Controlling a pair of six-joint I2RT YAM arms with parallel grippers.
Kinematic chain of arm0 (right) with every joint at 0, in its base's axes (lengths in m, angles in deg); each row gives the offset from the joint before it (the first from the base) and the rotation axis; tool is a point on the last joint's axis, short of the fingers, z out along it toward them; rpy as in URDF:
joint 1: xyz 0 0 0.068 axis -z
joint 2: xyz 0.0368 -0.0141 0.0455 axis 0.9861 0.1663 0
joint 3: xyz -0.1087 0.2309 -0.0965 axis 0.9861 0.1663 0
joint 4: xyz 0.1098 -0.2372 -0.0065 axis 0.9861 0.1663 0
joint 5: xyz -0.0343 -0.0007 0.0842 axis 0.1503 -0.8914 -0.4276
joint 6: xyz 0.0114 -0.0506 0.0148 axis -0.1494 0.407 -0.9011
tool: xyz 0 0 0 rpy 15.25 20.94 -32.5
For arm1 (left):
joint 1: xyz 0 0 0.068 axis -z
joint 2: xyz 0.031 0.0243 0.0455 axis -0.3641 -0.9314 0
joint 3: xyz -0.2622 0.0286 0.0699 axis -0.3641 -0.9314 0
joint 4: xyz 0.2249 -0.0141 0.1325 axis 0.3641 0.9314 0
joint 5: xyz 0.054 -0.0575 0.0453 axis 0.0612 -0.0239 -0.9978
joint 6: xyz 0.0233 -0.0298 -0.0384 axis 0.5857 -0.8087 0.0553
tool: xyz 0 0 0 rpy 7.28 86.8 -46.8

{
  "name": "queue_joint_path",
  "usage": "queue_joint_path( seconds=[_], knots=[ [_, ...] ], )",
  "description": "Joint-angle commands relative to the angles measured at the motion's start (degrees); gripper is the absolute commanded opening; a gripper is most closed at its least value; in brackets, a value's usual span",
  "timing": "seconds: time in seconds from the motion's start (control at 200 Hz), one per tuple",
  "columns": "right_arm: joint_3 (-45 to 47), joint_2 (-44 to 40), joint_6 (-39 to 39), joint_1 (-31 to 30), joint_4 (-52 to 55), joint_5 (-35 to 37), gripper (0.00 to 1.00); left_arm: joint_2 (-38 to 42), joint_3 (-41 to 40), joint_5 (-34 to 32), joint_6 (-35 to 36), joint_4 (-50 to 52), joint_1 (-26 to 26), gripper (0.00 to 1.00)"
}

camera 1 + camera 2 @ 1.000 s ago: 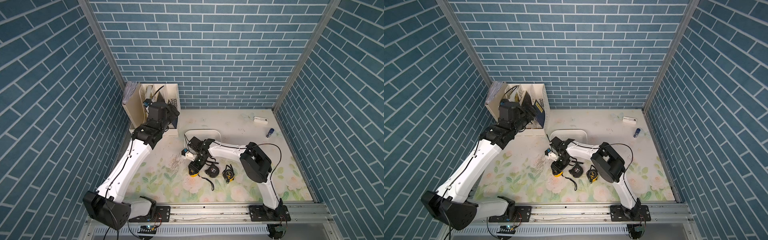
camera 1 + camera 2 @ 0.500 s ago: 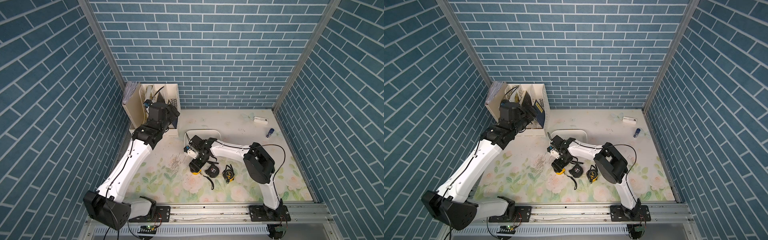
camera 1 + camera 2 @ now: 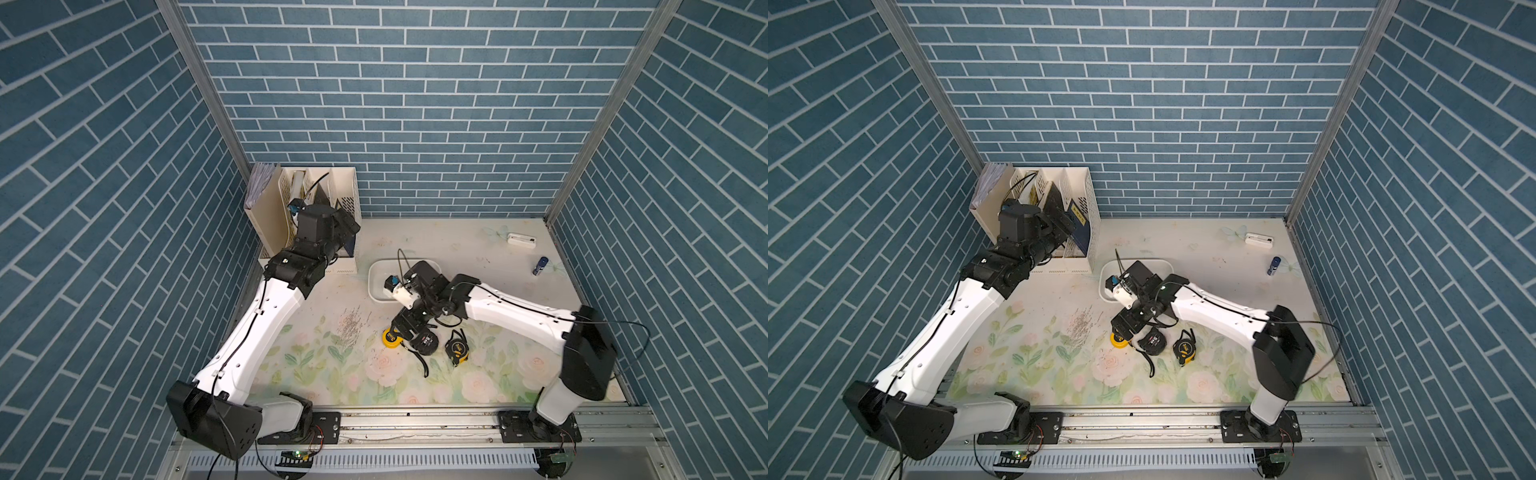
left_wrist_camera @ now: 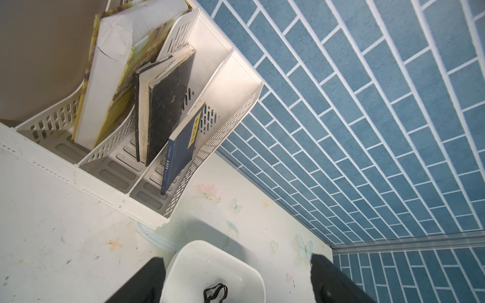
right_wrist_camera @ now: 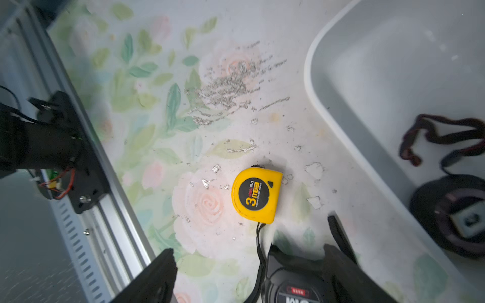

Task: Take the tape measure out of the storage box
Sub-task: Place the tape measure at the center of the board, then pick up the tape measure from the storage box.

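Note:
The white storage box (image 3: pixel 372 279) sits mid-table, partly under my right arm. In the right wrist view a black tape measure (image 5: pixel 456 215) with a dark strap (image 5: pixel 441 136) lies inside the storage box (image 5: pixel 338 118). A yellow tape measure (image 5: pixel 256 195) lies flat on the floral mat just outside it, also seen in a top view (image 3: pixel 390 336). My right gripper (image 5: pixel 249 275) hangs open just behind it, holding nothing, over another black tape measure (image 5: pixel 294 286). My left gripper (image 4: pixel 236 278) is open and empty high up by the file organizer.
A black-and-yellow tape measure (image 3: pixel 457 347) lies right of the black one (image 3: pixel 424 344). The cream file organizer (image 3: pixel 316 183) with books stands at the back left. A white bar (image 3: pixel 521 240) and a small blue bottle (image 3: pixel 540 266) lie back right. A metal rail (image 3: pixel 415 419) runs along the front.
My right gripper opened and let go of the yellow tape measure, which now lies on the mat. The left arm stayed in place, its jaws a little wider.

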Motion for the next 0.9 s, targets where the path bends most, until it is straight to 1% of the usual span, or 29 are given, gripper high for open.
queue_joint_path(
  seconds=[0.0,0.105,0.125,0.16,0.26,0.425,0.525,0.705,0.895],
  knots=[
    [3.25,-11.34,-5.22,6.31,-2.49,3.89,0.89,-5.44,1.37,4.17,1.8,2.48,-0.29,0.93],
    [6.21,-18.77,-8.68,11.94,-5.6,8.87,0.89,-11.78,2.58,9.14,2.68,3.55,1.17,0.96],
    [6.66,-19.41,-9.13,12.54,-6.13,9.27,0.89,-13.12,2.98,9.77,2.95,3.94,1.62,0.97],
    [7.34,-20.12,-10.23,13.16,-7.13,12.37,0.89,-15.37,4.07,10.19,3.39,5.09,2.69,0.98],
    [9.19,-20.38,-12.54,14.0,-10.12,15.23,0.89,-21.04,7.48,10.37,4.89,8.71,5.32,0.99],
    [12.2,-21.24,-15.69,16.79,-14.88,16.34,0.89,-28.14,11.09,10.26,6.83,9.73,8.69,1.0],
    [13.56,-22.54,-16.48,19.79,-16.42,14.91,0.89,-33.86,16.18,10.52,8.31,11.88,10.31,1.0],
    [12.91,-22.65,-15.91,23.09,-14.43,14.87,0.89,-42.93,28.76,9.86,12.31,21.07,13.14,1.0],
    [13.28,-22.8,-15.48,25.09,-14.06,15.16,0.89,-47.79,34.59,9.12,16.79,30.67,13.72,1.0]
  ],
)
